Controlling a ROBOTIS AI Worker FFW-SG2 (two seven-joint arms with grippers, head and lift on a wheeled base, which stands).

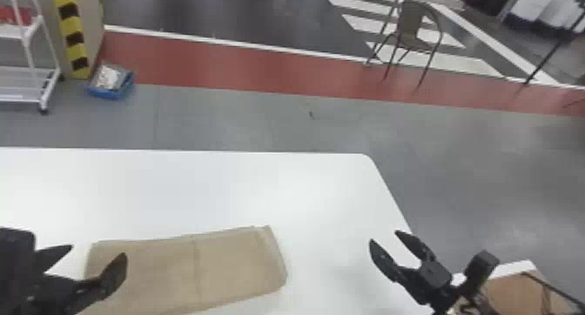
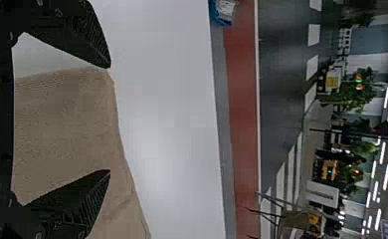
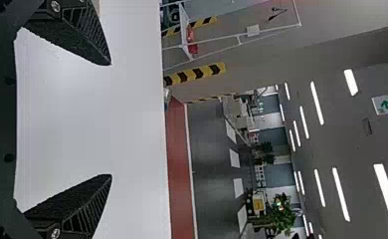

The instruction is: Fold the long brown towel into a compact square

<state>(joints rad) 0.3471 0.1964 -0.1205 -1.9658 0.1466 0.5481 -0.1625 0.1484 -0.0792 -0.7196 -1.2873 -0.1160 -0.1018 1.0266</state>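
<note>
Towel point(image 1: 235, 264) on table point(image 1: 174, 188), left tool point(image 1: 99, 251), right tool point(image 1: 384, 236)

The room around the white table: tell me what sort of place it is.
Probably a large indoor industrial or workshop hall. White crossing stripes mark the floor, a yellow-and-black hazard strip runs up a corner, and long ceiling lights show in the right wrist view.
</note>
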